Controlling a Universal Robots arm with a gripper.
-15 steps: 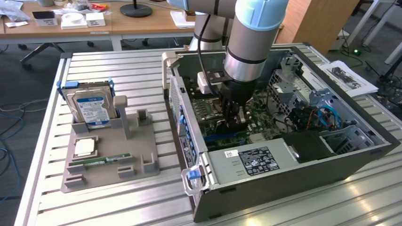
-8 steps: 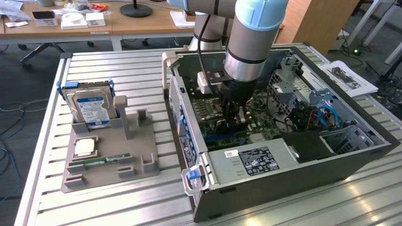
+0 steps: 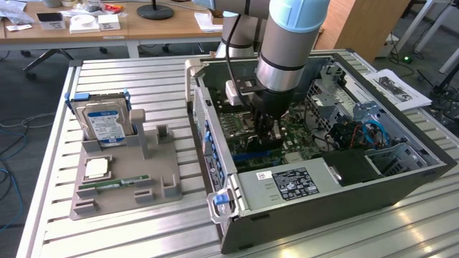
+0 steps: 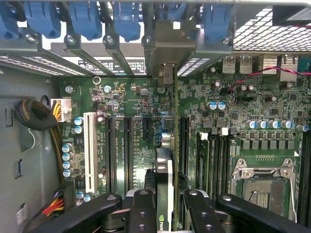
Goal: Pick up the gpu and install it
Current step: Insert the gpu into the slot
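1. On the exterior view's left, the bench (image 3: 57, 226) carries a grey holder tray (image 3: 122, 199). The hard drive (image 3: 104, 124) stands upright in it, with a processor chip (image 3: 97, 168) and the memory stick (image 3: 115, 184) lying flat. All of it is well apart from the action.
2. In the middle, the arm reaches into the open computer case (image 3: 323, 215). The gripper (image 3: 267, 134) hangs over the motherboard (image 3: 301, 140), jaws clamped on the gpu (image 4: 164, 170), which is held on edge.
3. I'd call this the install step, with the pick done. In the wrist view the card runs between the black expansion slots (image 4: 128, 150), its bracket end towards the rear openings under the blue latches (image 4: 82, 19). I cannot tell whether its edge has entered a slot.
4. Seating it calls for a straight push with the card upright, its edge square to the slot and the bracket meeting the open rear gap.
5. Room is tight here, with slots just beside the card on both sides. The memory slots (image 4: 214, 155) and processor socket (image 4: 257, 179) are near.
6. On the exterior view's right, the drive cage (image 3: 337, 97) and blue cables (image 3: 373, 131) stand apart from the gripper.
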